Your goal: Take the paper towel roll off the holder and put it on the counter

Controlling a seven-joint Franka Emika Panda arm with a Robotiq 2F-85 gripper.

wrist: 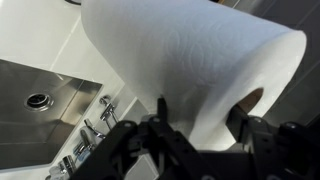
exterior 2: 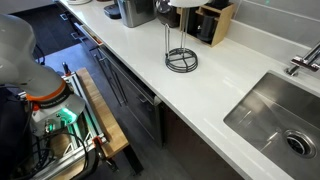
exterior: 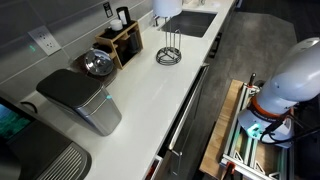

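The paper towel roll [wrist: 190, 60], a thick white cylinder, fills the wrist view, with its hollow core [wrist: 250, 100] at one end. My gripper [wrist: 203, 122] is shut on it, one dark finger inside the core and the other outside the roll. In both exterior views only the roll's lower end [exterior: 167, 7] [exterior 2: 185, 3] shows at the top edge, hanging above the holder. The holder [exterior: 170, 50] [exterior 2: 181, 55], a round dark base with thin wire rods, stands bare on the white counter [exterior: 150, 110] [exterior 2: 130, 50]. The gripper itself is out of frame in both exterior views.
An inset sink [exterior: 195, 22] [exterior 2: 275, 115] [wrist: 40, 95] with a faucet [exterior 2: 305, 60] lies beside the holder. A wooden box with dark bottles [exterior: 122, 40] [exterior 2: 215, 20], a metal bowl [exterior: 97, 63] and a grey appliance [exterior: 85, 100] stand along the wall.
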